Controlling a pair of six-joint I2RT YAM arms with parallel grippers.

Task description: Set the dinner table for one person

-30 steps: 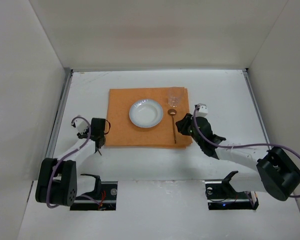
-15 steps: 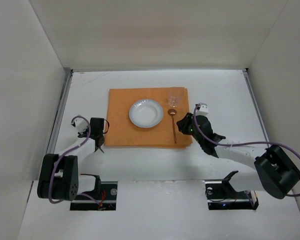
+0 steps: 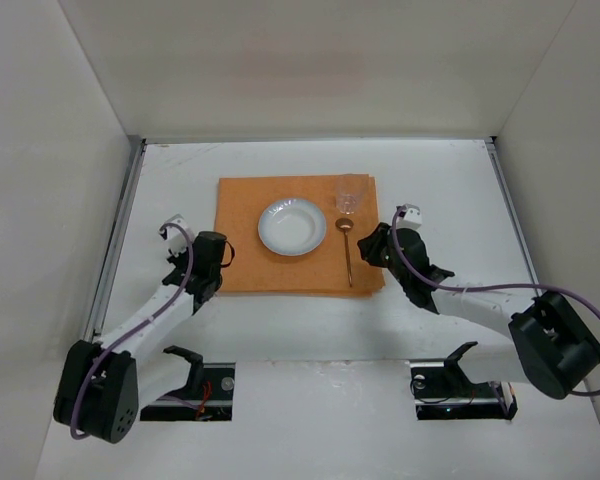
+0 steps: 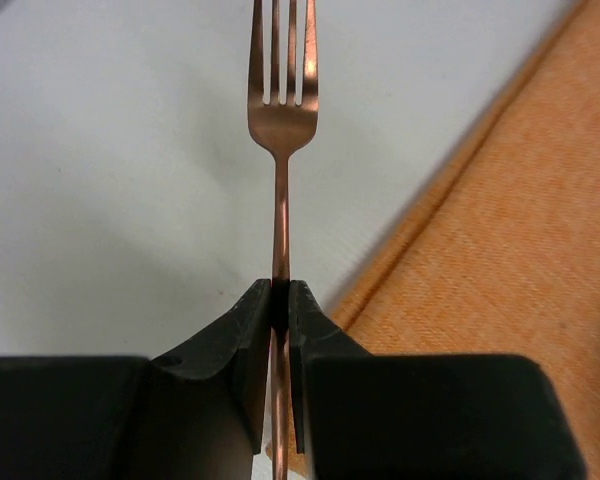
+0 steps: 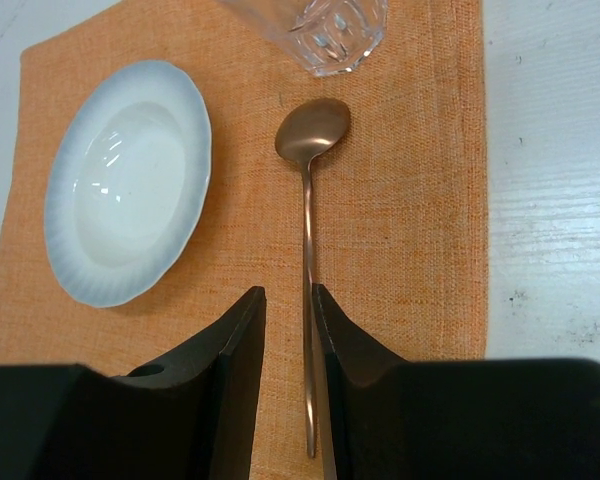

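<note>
Fork (image 4: 280,120) and spoon (image 5: 307,200): copper-toned metal, smooth, satin sheen with bright highlights. Placemat (image 5: 400,250): orange cloth, coarse visible weave, matt; plate (image 5: 128,180): white, glazed look, glossy and smooth; glass (image 5: 325,25): clear, shiny, faceted. Table (image 4: 110,150): matt white, smooth, some dark scuffs near the placemat, with thin metal rails (image 3: 120,230); left gripper (image 4: 280,295) and right gripper (image 5: 288,300): black, matt, plastic-looking, smooth.

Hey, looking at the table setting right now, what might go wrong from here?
The left pincer grips the fork by its thin handle over bare table beside the placemat; set down here, it might land half off the cloth. The right pincer stands open astride the spoon handle; a sideways move might drag the spoon toward the plate or glass.
</note>
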